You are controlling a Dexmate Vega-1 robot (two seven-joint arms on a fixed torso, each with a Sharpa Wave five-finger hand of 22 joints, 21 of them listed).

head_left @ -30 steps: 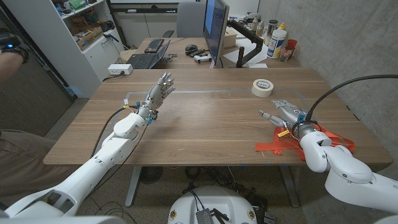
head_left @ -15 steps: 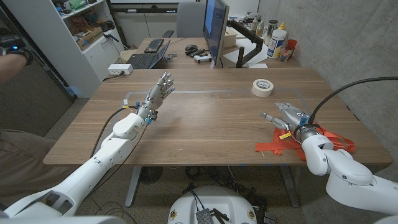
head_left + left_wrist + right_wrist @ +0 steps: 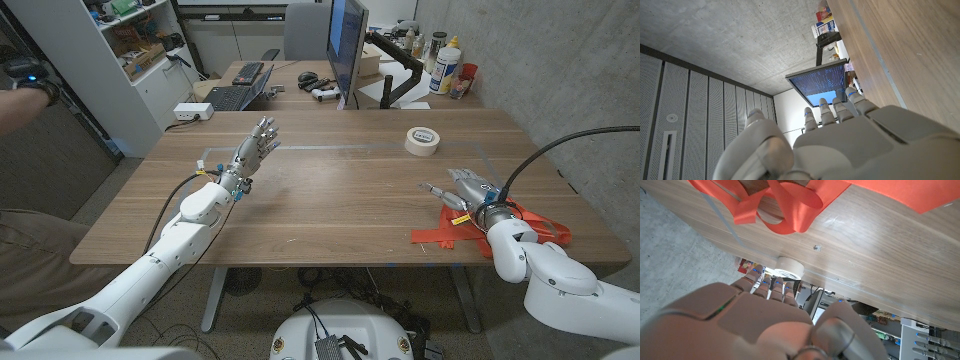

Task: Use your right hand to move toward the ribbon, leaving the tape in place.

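An orange-red ribbon (image 3: 535, 225) lies crumpled on the table near its right front edge; its loops (image 3: 785, 210) show in the right wrist view. My right hand (image 3: 465, 189) hovers just behind the ribbon, with the wrist over it, fingers spread and holding nothing. A roll of beige tape (image 3: 422, 140) stands farther back on the table, well apart from the hand, and the tape (image 3: 789, 269) shows past my fingers in the right wrist view. My left hand (image 3: 255, 150) is raised over the table's left part, fingers apart, empty.
The wooden table (image 3: 330, 200) carries little else. Behind it stand a monitor (image 3: 347, 45), a keyboard (image 3: 247, 72), bottles (image 3: 447, 65) and a black arm stand. A person's arm (image 3: 20, 85) shows at the far left. A concrete wall runs along the right.
My right hand has drifted slightly right and toward the ribbon. The tape and my left hand have stayed put.
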